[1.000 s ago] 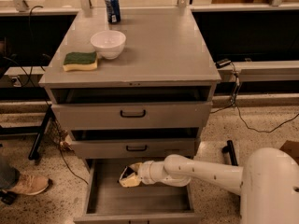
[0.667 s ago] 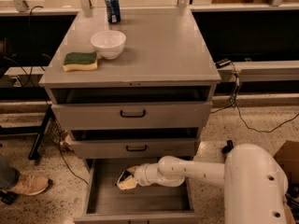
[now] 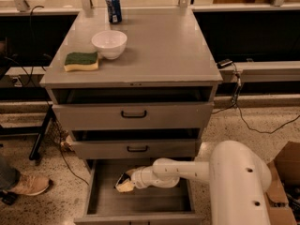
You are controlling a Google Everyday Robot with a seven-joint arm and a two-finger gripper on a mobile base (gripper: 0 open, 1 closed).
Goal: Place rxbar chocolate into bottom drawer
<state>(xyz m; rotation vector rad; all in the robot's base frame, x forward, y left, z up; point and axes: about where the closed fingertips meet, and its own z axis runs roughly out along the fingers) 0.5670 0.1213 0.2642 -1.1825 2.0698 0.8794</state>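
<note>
The bottom drawer (image 3: 154, 203) is pulled out, showing its flat grey floor. My gripper (image 3: 124, 183) reaches in from the right and sits low over the left part of that floor. It is opening around the rxbar chocolate (image 3: 123, 177), of which only a small dark piece shows between the pale fingertips. The white arm (image 3: 187, 170) stretches across the drawer behind it.
The two upper drawers with black handles (image 3: 133, 114) are slightly open. On the cabinet top stand a white bowl (image 3: 109, 43), a green-and-yellow sponge (image 3: 81, 61) and a blue can (image 3: 113, 7). A person's shoe (image 3: 28, 185) is at the left and a cardboard box (image 3: 283, 182) at the right.
My gripper has moved left and a little deeper into the bottom drawer, and is letting go of the bar. The things on the cabinet top have not moved.
</note>
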